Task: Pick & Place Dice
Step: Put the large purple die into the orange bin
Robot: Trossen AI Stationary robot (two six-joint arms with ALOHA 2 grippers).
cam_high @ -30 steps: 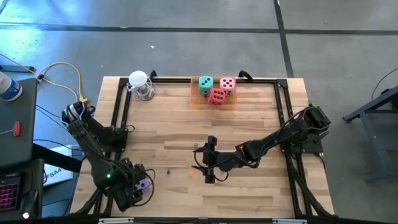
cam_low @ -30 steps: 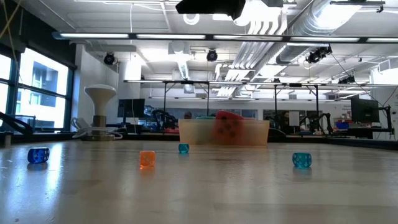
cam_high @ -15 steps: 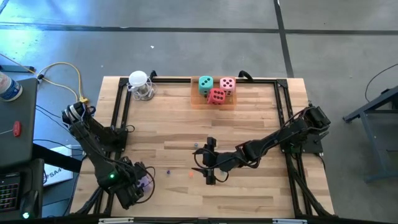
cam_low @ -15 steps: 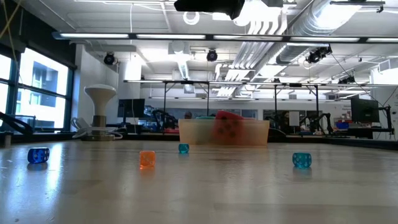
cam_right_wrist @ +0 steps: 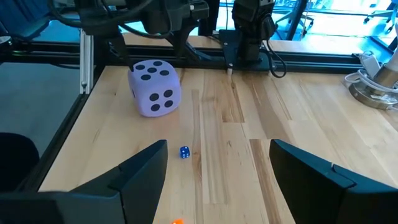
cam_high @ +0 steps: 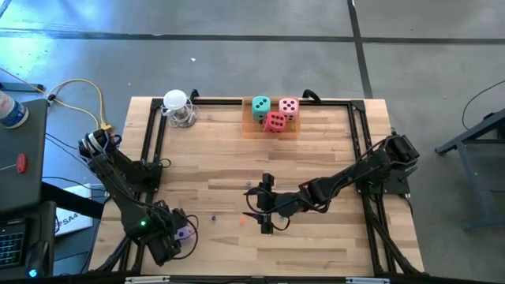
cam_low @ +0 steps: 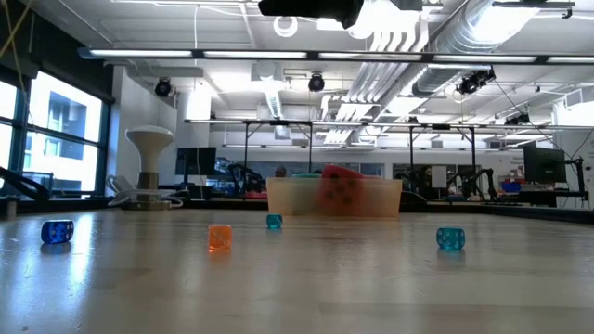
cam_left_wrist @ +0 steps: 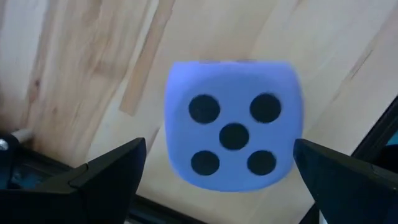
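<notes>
Purple die [cam_left_wrist: 233, 124] has black pips; teal die [cam_high: 261, 106], pink die [cam_high: 289, 106], red die [cam_high: 275, 121].

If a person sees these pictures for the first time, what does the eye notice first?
Probably the purple die, lying on the wood at the table's near left corner between the open fingers of the left tool. Next, the teal die, pink die and red die clustered in a tray at the far edge. The right tool hovers open mid-table.

Big workshop rm: ceiling ducts [cam_low: 483, 42], windows [cam_low: 56, 121], grey floor [cam_high: 237, 71].
</notes>
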